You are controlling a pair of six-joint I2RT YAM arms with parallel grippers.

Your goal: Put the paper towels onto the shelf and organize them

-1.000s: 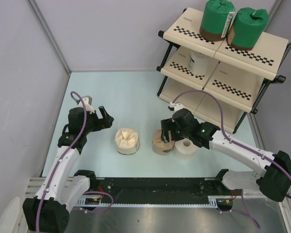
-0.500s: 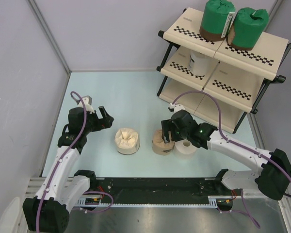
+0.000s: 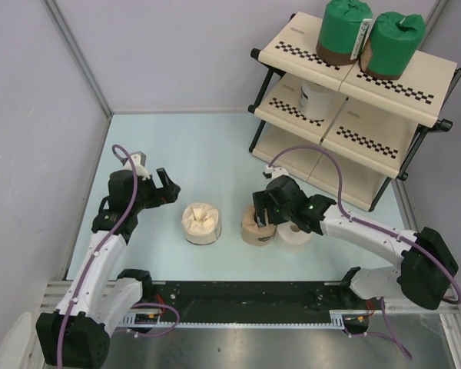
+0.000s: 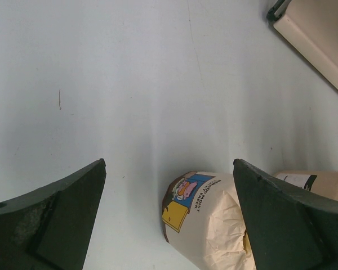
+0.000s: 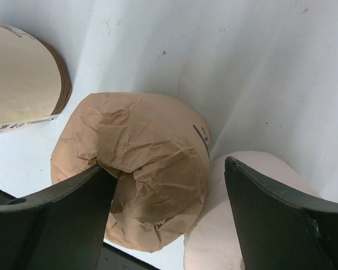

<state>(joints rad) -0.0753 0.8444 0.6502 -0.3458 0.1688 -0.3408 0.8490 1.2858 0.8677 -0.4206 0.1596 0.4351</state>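
Poised to grasp the tan crinkled-paper-wrapped roll [image 3: 257, 229], upright on the pale blue table [image 3: 200, 146] between the cream-wrapped roll [image 3: 202, 222] and the bare white roll with a centre hole [image 3: 296, 231]. Straddled by the right gripper [image 3: 261, 212], spread apart, not yet clamped. Same spread stance at the left gripper [image 3: 169, 188], holding nothing. Next, probably: squeeze shut.

You are looking at a pale blue-green bench [image 3: 207, 146], closed in by a grey back wall [image 3: 184, 46] and a grey left wall [image 3: 31, 123]. The two walls meet at a slanting aluminium strip [image 3: 78, 55]. Along the bench's near edge you see a black rail [image 3: 246, 296], and nearer still a brushed metal plate [image 3: 253, 346]. A white rounded object [image 3: 8, 338] sits at the lower-left corner, cut off by the frame. In your left wrist view a thin dark scratch [image 4: 59, 99] marks the bench. In your right wrist view a few small specks [image 5: 164, 53] dot it.
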